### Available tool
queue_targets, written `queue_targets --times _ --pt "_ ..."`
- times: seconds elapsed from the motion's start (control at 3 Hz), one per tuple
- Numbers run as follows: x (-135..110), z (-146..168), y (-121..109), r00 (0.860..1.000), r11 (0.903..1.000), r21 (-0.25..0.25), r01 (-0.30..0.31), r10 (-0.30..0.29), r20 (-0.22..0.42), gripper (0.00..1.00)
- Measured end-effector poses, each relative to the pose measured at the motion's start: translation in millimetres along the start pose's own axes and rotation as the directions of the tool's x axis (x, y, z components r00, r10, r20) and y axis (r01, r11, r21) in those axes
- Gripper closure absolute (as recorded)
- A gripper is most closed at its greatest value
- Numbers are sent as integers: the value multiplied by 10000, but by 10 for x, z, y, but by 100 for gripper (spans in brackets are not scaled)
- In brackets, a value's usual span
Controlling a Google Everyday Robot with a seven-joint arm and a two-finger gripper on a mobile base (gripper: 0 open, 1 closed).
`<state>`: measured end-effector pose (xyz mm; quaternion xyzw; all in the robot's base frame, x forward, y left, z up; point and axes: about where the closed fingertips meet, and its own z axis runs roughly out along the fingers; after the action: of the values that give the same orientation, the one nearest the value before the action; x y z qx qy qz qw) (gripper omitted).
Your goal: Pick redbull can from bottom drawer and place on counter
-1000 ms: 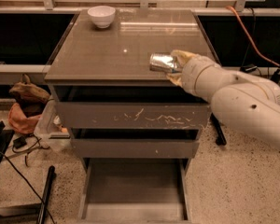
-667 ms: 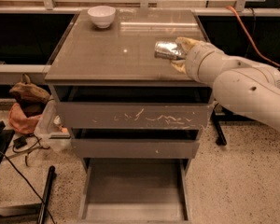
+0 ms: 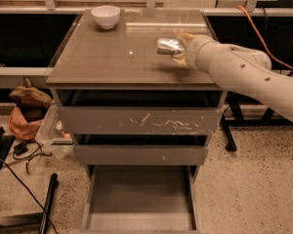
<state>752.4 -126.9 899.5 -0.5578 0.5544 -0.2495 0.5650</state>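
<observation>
The redbull can (image 3: 168, 46), silver and lying sideways, is held in my gripper (image 3: 178, 49) low over the right part of the counter (image 3: 107, 57). The gripper is shut on the can, and I cannot tell whether the can touches the surface. The cream arm reaches in from the right. The bottom drawer (image 3: 141, 199) is pulled out at the foot of the cabinet and shows a bare floor.
A white bowl (image 3: 106, 16) stands at the counter's back left corner. The upper drawer with white scratches (image 3: 136, 122) is shut. Bags and cables (image 3: 27, 111) lie on the floor to the left, and an orange cable (image 3: 256, 30) runs at the right.
The gripper has carried the can from the counter's front right edge further back and inward over the counter. The drawers and bowl have not moved.
</observation>
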Motion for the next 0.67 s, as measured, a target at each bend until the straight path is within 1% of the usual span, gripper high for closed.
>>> queue_targets --times 0.33,0.67 --pt "-120 300 91 9888 9850 -997 -1409 1451 359 100" --pt "-143 430 262 9681 9479 -2182 -2322 2470 429 100"
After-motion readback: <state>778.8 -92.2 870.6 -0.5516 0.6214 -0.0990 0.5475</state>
